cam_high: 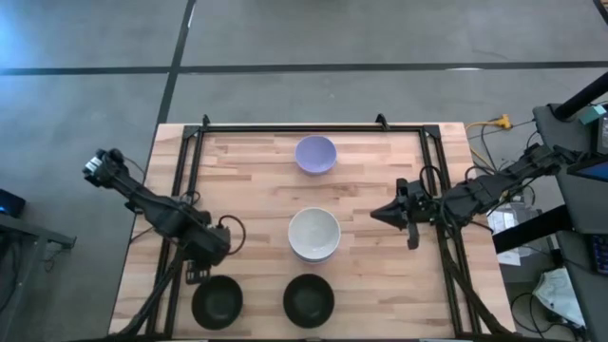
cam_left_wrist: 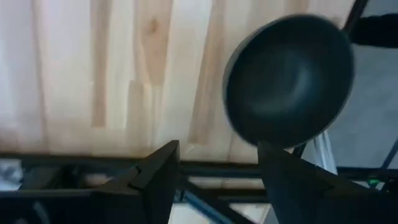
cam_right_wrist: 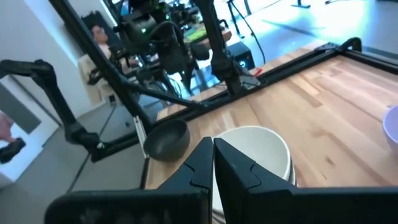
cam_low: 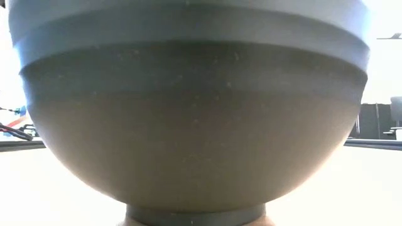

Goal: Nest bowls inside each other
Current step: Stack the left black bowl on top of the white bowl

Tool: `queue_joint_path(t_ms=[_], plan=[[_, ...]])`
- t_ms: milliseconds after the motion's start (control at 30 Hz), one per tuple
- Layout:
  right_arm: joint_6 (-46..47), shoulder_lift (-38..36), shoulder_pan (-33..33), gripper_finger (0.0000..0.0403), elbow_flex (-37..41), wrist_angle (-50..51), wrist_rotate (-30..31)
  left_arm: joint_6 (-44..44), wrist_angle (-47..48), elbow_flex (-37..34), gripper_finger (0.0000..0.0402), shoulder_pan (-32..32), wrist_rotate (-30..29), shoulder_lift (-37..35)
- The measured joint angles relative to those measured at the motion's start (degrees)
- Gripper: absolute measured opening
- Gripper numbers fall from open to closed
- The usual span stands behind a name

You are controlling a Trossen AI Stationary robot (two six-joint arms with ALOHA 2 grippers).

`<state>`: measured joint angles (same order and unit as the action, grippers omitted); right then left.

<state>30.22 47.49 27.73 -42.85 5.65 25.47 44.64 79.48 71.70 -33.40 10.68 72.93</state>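
Note:
A lavender bowl (cam_high: 315,154) stands near the table's far edge. At the middle is a white bowl (cam_high: 314,233) (cam_right_wrist: 258,152), nested in at least one more white bowl. Two black bowls (cam_high: 217,301) (cam_high: 309,299) stand upright along the near edge; the second fills the low view (cam_low: 195,113). My left gripper (cam_high: 196,274) (cam_left_wrist: 217,180) is open just beyond the left black bowl (cam_left_wrist: 289,81), touching nothing. My right gripper (cam_high: 375,215) (cam_right_wrist: 213,152) is shut and points toward the white bowls from their right, apart from them.
A black metal frame (cam_high: 313,126) runs along the table's far, left and right sides. Bare wood lies between the bowls and to the left of the lavender one. Cables and equipment (cam_high: 560,218) sit beyond the right edge.

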Motion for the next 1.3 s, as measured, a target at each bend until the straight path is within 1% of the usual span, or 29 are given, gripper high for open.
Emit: queue_joint_path(t_ms=[133,267,567,767,1000,1133,1233,1300], plan=[[0.51,0.81,0.0,0.0009,0.0,-0.92,1.67,-1.29,-6.15,-4.55,0.0203,-1.57,-0.01,-2.97],[2.09,1.56,0.0,0.0009,0.0,-1.32,1.76,-1.92,-11.48,-9.86,0.0203,-2.92,-0.29,-5.02],[3.88,3.16,-0.01,0.0009,0.0,-2.79,1.74,-1.88,-26.34,-22.51,0.0203,-3.05,-0.46,-5.58],[4.11,3.75,0.0,0.0009,0.0,-5.05,1.73,-1.44,-36.24,-27.08,0.0203,-3.04,0.61,-5.58],[5.28,3.62,0.0,0.0009,0.0,-5.24,1.7,-0.64,-40.07,-30.35,0.02,-3.03,2.22,-4.5],[5.79,3.62,0.0,0.0009,0.0,-5.22,1.66,0.02,-41.1,-31.49,0.0173,-2.98,3.65,-3.48],[5.79,3.62,0.0,0.0009,0.0,-5.21,1.66,0.0,-41.13,-31.52,0.0133,-2.98,3.85,-3.06],[5.79,3.62,0.0,0.0009,0.0,-5.21,1.67,0.0,-41.39,-31.52,0.01,-3.0,3.85,-2.83]])
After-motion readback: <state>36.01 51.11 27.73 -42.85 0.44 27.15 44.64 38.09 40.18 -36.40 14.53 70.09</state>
